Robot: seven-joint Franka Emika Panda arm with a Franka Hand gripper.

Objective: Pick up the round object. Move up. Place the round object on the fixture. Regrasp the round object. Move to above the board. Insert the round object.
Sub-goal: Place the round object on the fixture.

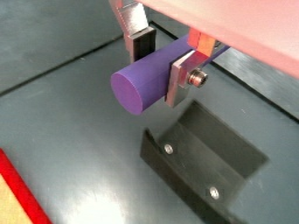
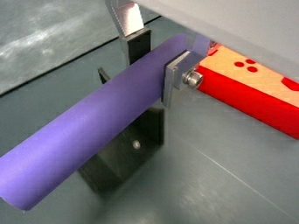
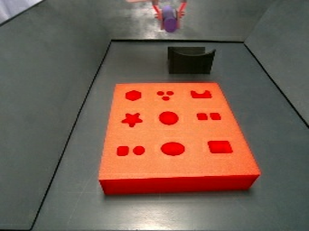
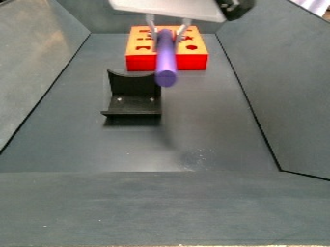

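The slim purple cylindrical peg [image 2: 100, 127] is clamped horizontally in the two-finger gripper [image 1: 163, 61], raised above the dark notched fixture [image 4: 131, 95]. Placement, regrasp and insertion into the orange-red board [image 3: 172, 135] are judged outstanding.

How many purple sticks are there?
1. The peg is clamped sideways in the gripper, up in the air near the fixture, off the board. No other peg shows, though one could hide out of view.
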